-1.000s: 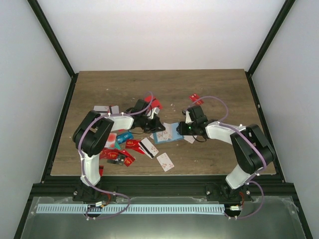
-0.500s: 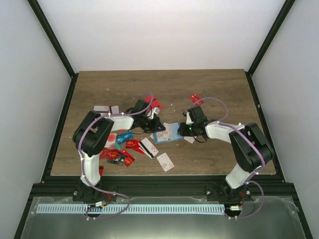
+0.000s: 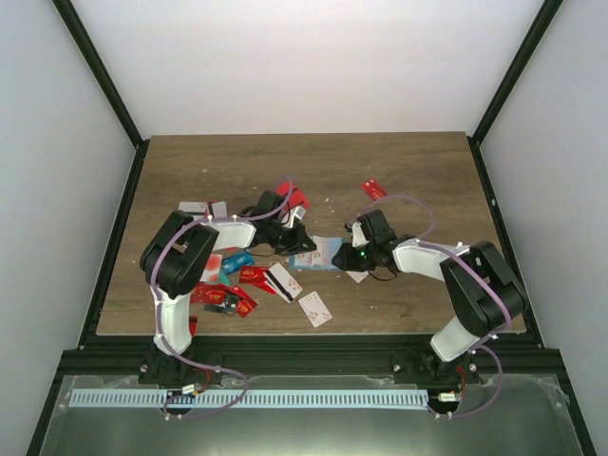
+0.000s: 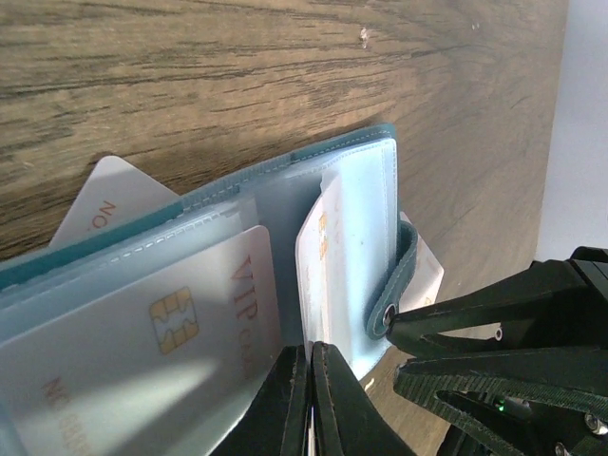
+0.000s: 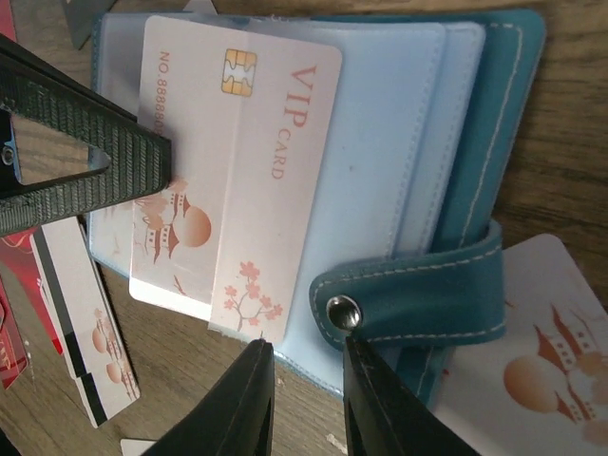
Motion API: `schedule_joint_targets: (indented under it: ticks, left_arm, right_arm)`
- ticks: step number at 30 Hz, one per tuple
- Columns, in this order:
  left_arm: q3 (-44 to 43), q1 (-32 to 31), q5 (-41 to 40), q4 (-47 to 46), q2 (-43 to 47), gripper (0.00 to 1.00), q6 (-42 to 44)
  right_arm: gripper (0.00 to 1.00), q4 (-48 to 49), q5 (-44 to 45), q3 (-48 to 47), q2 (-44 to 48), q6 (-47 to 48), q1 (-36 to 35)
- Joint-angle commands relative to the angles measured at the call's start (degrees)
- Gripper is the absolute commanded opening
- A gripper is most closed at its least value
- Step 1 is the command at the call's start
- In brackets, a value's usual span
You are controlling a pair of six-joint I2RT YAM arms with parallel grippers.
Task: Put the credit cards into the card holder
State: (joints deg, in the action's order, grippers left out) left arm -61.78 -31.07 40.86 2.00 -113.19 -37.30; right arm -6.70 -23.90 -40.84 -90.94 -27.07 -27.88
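Though the holder (image 5: 380, 142) is partly hidden overhead, left hand (image 4: 309, 356) is together, right hand (image 5: 306, 353) apart, since shifted toward the surface's (image 3: 313, 161) near edge.

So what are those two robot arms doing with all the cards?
They are filling the open card holder in the middle of the table. The left gripper is shut on a white VIP card, which is already partway in. The right gripper sits at the holder's strap; whether it is gripping is unclear. More credit cards lie loose on the left.
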Motion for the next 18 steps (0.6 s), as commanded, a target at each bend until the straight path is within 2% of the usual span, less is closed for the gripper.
schedule_joint_targets:
  ticks: [1, 10, 12, 18]
  left_arm:
    - [0.0, -0.8, -0.2, 0.3, -1.5, 0.04, 0.4]
    - [0.7, -1.4, -1.0, 0.2, -1.8, 0.04, 0.6]
    - [0.6, -1.5, -1.0, 0.3, -1.8, 0.04, 0.6]
    - [0.6, -1.6, -1.4, 0.6, -1.8, 0.04, 0.8]
  right_arm:
    - [0.23, -2.5, 1.1, -1.4, 1.5, -0.1, -0.3]
    - [0.27, -5.3, 11.5, -6.0, 4.0, 3.1, 1.6]
    - [0.32, -5.3, 12.0, -6.8, 1.9, 3.6, 2.1]
    - [0.34, -2.9, 9.0, -7.3, -3.8, 3.7, 2.1]
